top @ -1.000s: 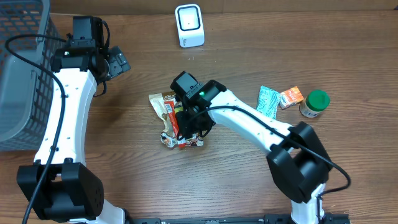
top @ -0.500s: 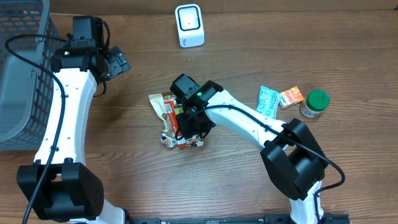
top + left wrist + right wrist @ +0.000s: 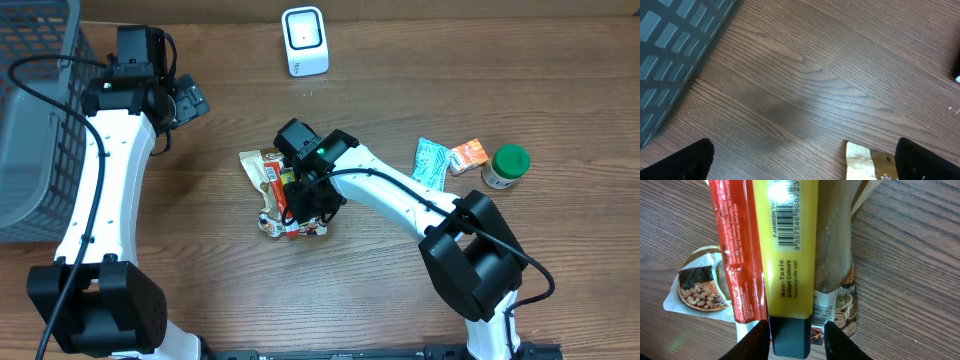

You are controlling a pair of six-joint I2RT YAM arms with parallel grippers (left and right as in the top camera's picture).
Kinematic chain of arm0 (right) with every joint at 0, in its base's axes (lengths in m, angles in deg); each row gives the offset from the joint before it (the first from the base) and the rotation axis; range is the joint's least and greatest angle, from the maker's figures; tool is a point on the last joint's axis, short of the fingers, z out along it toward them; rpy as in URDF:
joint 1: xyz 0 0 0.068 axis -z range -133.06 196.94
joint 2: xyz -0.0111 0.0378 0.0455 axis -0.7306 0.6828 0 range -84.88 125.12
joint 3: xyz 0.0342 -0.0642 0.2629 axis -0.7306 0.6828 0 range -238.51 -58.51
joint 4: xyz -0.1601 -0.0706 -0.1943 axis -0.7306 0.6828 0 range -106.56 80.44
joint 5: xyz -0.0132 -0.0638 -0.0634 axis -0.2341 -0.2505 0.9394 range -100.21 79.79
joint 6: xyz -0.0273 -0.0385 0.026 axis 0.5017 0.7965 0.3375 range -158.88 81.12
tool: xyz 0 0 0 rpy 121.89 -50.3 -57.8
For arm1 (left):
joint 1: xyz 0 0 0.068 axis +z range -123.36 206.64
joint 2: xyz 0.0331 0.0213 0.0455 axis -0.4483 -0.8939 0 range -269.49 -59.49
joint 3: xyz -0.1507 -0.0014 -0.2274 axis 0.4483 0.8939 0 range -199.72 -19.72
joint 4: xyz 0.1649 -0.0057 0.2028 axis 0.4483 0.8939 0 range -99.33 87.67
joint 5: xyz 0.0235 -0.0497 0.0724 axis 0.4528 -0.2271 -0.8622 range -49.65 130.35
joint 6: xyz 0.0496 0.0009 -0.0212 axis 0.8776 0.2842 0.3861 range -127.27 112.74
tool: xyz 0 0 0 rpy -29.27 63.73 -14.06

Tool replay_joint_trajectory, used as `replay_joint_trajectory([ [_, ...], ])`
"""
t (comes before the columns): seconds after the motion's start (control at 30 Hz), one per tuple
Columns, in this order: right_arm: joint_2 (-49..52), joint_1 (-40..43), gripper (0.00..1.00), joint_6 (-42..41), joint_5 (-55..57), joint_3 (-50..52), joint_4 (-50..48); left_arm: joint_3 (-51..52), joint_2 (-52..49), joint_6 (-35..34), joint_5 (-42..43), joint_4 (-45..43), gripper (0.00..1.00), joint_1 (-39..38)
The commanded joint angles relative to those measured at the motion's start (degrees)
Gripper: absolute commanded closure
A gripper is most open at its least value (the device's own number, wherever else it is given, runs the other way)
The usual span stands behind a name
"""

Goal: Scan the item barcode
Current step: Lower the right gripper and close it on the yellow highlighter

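A yellow highlighter [image 3: 787, 270] with a black cap lies on a pile of snack packets [image 3: 265, 170], its barcode [image 3: 787, 217] facing up. My right gripper [image 3: 796, 332] is down over the pile, one finger on each side of the cap. One finger touches the cap; a slim gap shows at the other. In the overhead view that gripper [image 3: 305, 205] hides part of the highlighter. The white scanner [image 3: 304, 40] stands at the back of the table. My left gripper [image 3: 185, 103] hovers open at the far left, nothing between its fingers [image 3: 695, 160].
A grey plastic basket [image 3: 35, 120] fills the left edge. A teal packet [image 3: 432, 162], an orange packet [image 3: 468, 156] and a green-lidded jar [image 3: 507, 166] lie at the right. A red packet [image 3: 737, 255] sits beside the highlighter.
The right arm shifted slightly over the pile at first, then held still. The left arm has not moved.
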Motion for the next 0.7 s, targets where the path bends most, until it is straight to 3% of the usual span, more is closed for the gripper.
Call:
replay_joint_trajectory([
  [0.0, 0.83, -0.24, 0.64, -0.28, 0.37, -0.02, -0.37, -0.35, 0.5, 1.22, -0.13, -0.02, 0.0, 0.2],
  [0.67, 0.83, -0.72, 0.69, -1.33, 0.59, 0.04, -1.57, -0.35, 0.5, 1.25, -0.13, -0.04, 0.0, 0.2],
])
